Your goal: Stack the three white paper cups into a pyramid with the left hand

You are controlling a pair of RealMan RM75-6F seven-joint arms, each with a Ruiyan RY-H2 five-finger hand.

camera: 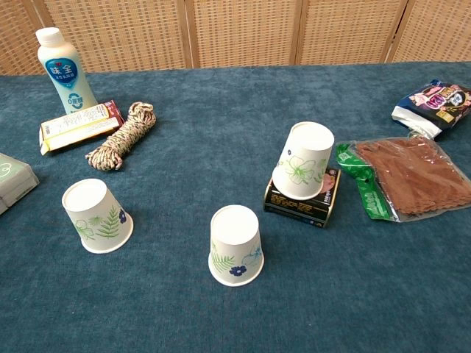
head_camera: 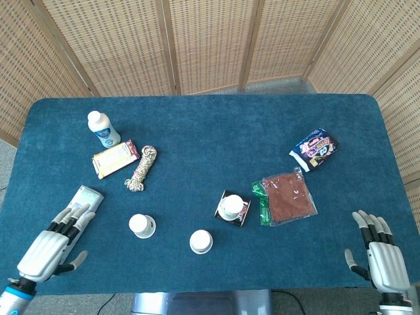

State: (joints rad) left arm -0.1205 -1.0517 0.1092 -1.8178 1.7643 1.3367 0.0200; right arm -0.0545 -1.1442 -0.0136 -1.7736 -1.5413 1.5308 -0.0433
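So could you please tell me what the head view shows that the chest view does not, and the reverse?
Only the head view shows the left hand and the right hand, both open and holding nothing.

Only the chest view shows the leaf and flower prints on the cups' sides.

Both show the left cup, the middle cup, the cup on the dark box, the bottle and the rope.

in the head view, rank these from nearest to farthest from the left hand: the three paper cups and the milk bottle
From the left hand:
1. Left cup, just to its right on the cloth.
2. Milk bottle, far back left.
3. Middle cup, near the front edge.
4. Right cup, standing on the small dark box.
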